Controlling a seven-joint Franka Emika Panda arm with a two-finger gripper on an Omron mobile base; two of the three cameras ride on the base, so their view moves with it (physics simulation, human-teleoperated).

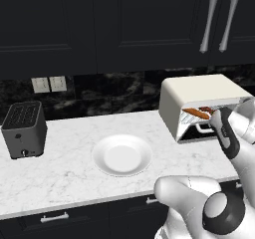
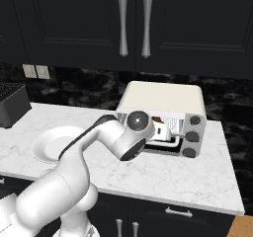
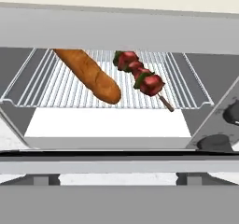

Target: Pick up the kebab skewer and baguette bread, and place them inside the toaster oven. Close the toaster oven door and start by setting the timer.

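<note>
Toaster oven (image 3: 116,27) door down — baguette (image 3: 88,73) + skewer (image 3: 140,76) apart on rack.
Claw state can't tell; base view adds plate (image 1: 122,155) on surface (image 1: 69,171).

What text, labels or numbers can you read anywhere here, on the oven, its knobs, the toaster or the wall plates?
None readable.
Toaster oven: no brand or label on its casing.
Knobs: plain dark discs, any markings too small to tell.
Black toaster: no lettering.
Wall plates: blank.
White plate: blank.
</note>
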